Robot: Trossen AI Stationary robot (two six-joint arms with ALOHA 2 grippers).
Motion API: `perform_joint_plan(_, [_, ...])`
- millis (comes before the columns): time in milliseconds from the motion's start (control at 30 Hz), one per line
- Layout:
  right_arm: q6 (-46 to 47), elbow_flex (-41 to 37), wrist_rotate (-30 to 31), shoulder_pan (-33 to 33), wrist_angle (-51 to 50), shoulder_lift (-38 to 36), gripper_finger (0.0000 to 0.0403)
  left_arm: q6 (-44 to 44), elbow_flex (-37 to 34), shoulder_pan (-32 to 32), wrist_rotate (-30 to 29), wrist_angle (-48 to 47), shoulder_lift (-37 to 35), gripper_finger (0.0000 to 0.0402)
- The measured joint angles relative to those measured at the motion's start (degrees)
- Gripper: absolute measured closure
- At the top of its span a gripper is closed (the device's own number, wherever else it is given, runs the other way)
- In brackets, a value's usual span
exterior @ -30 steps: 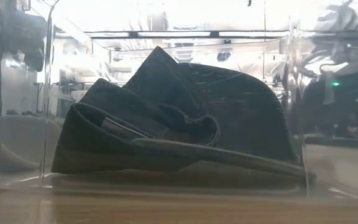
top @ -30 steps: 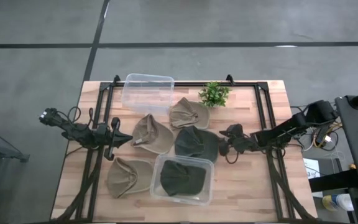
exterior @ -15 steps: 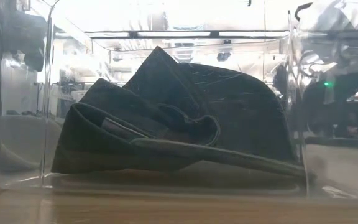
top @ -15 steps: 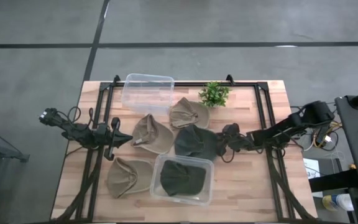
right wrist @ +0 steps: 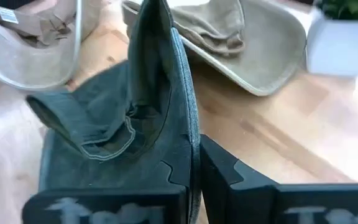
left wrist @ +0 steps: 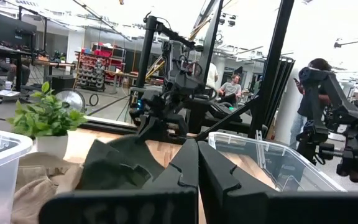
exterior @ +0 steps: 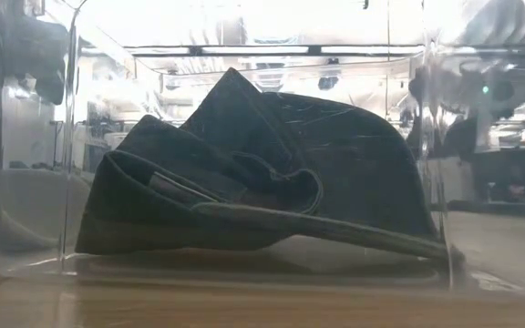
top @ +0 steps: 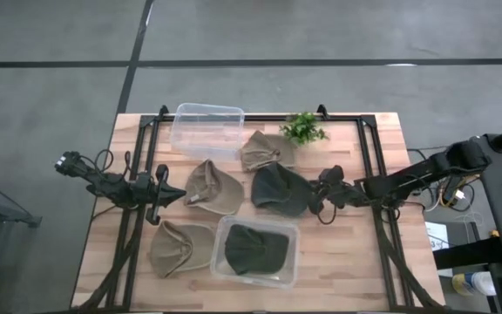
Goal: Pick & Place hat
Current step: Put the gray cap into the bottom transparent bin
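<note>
Dark green hat (top: 280, 189) crumpled at table centre, brim edge pinched in right pincer (top: 318, 194).

Dark green hat (top: 279, 188) in the black right end effector (top: 318, 194); beyond it tan hats (top: 265, 150), pale wooden bench (top: 347, 253).

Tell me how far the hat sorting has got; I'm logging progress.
Done: one dark hat lies in the near clear bin. In hand: the right gripper is shut on a second dark hat at mid-table. Left: three tan hats on the table, the far bin holding none. The left gripper waits shut.
</note>
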Motion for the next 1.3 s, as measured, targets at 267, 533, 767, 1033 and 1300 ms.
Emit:
perform_joint_plan(267, [-4.08, 5.09, -0.55, 0.00, -9.00, -8.40, 0.0391, 0.00, 0.00, -0.01, 0.00, -0.01, 0.00, 0.0401])
perform_joint_plan(533, [-8.50, 11.18, 1.02, 0.00, -15.28, -10.30, 0.0391, 0.00, 0.00, 0.00, -0.01, 0.01, 0.00, 0.0401])
perform_joint_plan(767, [-12.28, 16.87, 2.42, 0.00, -18.96, -10.22, 0.0391, 0.00, 0.00, -0.02, 0.00, 0.01, -0.01, 0.0401])
perform_joint_plan(1033, [-15.21, 23.48, 2.62, 0.11, -23.12, -10.22, 0.0391, 0.00, 0.00, -0.02, 0.01, -0.01, 0.01, 0.0401])
perform_joint_plan(1300, [-17.11, 31.31, 0.36, 1.80, -27.33, -10.22, 0.0391, 0.00, 0.00, -0.02, 0.00, -0.01, 0.01, 0.0401])
